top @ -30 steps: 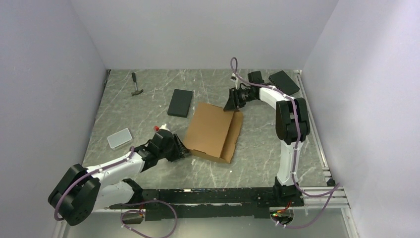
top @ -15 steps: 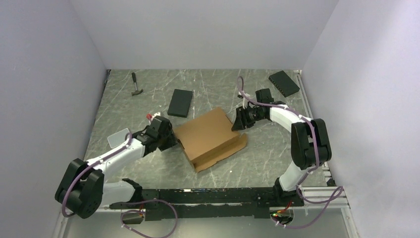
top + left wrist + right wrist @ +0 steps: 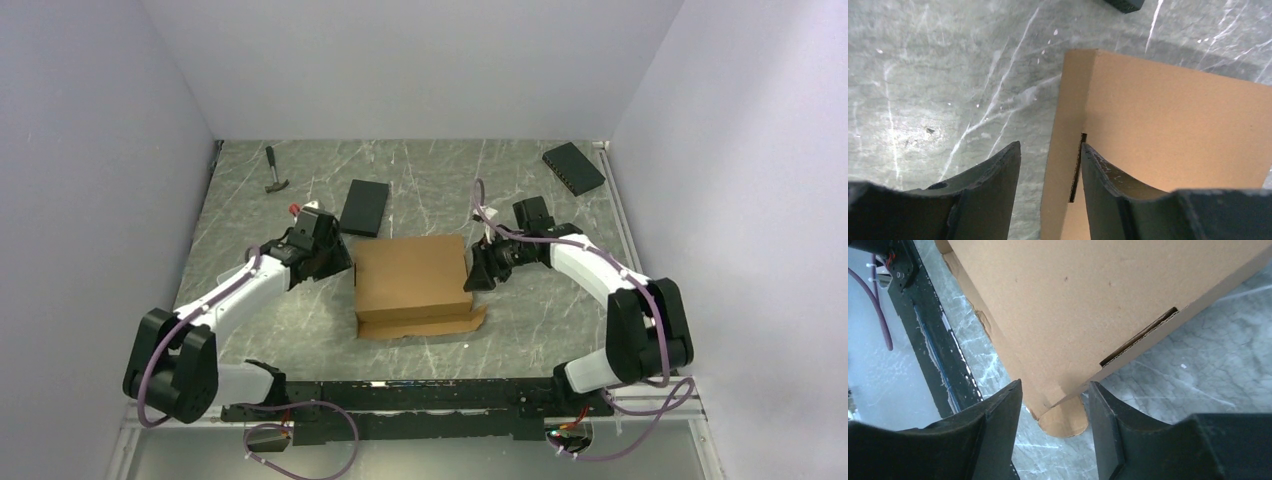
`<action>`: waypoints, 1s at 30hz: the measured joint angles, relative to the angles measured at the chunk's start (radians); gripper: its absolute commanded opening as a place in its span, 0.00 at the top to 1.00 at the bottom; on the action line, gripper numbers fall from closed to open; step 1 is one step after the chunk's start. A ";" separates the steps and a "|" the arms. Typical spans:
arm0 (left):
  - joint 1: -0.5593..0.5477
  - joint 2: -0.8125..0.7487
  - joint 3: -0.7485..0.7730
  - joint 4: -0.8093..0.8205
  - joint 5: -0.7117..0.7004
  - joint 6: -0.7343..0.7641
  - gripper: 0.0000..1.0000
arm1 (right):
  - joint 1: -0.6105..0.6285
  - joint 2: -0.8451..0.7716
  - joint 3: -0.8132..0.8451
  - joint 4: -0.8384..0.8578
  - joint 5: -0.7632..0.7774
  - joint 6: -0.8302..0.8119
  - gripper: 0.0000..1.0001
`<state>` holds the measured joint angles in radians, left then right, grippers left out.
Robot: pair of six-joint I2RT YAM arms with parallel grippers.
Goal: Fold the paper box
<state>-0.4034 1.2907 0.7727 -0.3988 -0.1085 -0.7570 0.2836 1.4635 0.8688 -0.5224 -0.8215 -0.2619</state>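
The paper box (image 3: 410,280) is plain brown cardboard, lying closed and flat mid-table, square to the front edge, with a flap edge showing along its near side. My left gripper (image 3: 341,262) is at the box's left side. In the left wrist view the left gripper (image 3: 1050,146) is open astride the paper box (image 3: 1173,125) side wall, with table showing beside the left finger. My right gripper (image 3: 474,277) is at the right side. In the right wrist view the right gripper (image 3: 1055,384) is open around a corner of the paper box (image 3: 1058,290) and a rounded tab (image 3: 1065,421), with gaps on both sides.
A flat black box (image 3: 364,207) lies just beyond the paper box, and another black box (image 3: 574,167) at the far right corner. A hammer (image 3: 274,171) lies far left. The black mounting rail (image 3: 420,395) runs along the front edge. Pale walls enclose the table.
The box has swung from a slanted lie to square with the front edge. The left gripper moved away and up the table with it, the right gripper came nearer. Both jaws have widened.
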 measured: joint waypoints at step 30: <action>0.024 -0.001 -0.048 0.000 0.307 0.113 0.33 | -0.013 0.057 0.047 -0.004 0.084 -0.073 0.57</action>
<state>-0.3798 1.2900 0.7250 -0.3985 0.1986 -0.6441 0.2710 1.5204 0.9157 -0.5262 -0.7376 -0.3347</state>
